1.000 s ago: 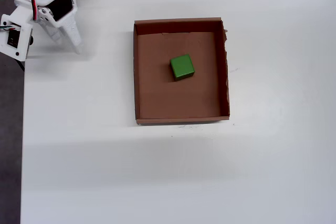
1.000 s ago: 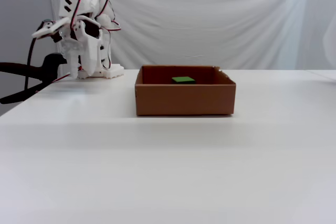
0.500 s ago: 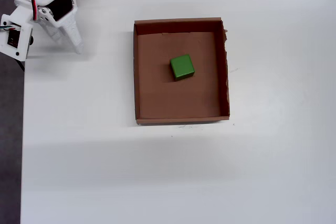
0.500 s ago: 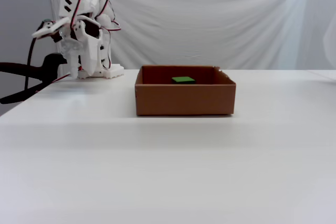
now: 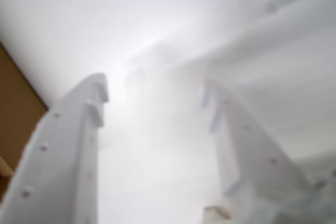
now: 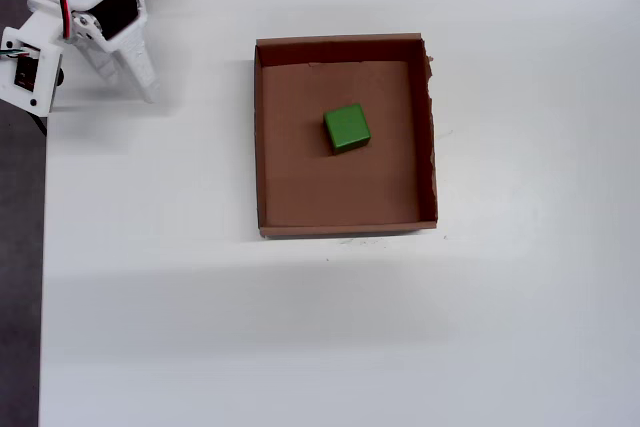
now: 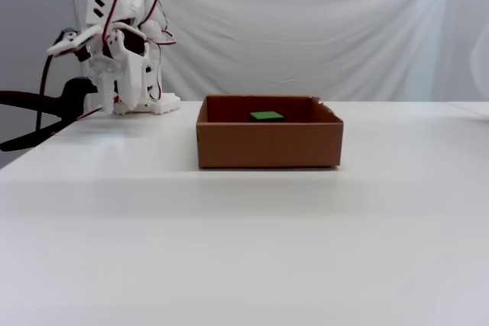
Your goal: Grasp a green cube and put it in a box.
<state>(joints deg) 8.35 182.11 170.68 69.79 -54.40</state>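
The small bright-green cube sits mid-floor in the shallow brown cardboard box; at ten o'clock overhead, the white gripper has its jaws apart, empty.

1. The box stands on the white table, its front wall facing the camera.
2. Only the cube's green top shows above that wall.
3. My arm sits folded at the far left, well apart from the box.
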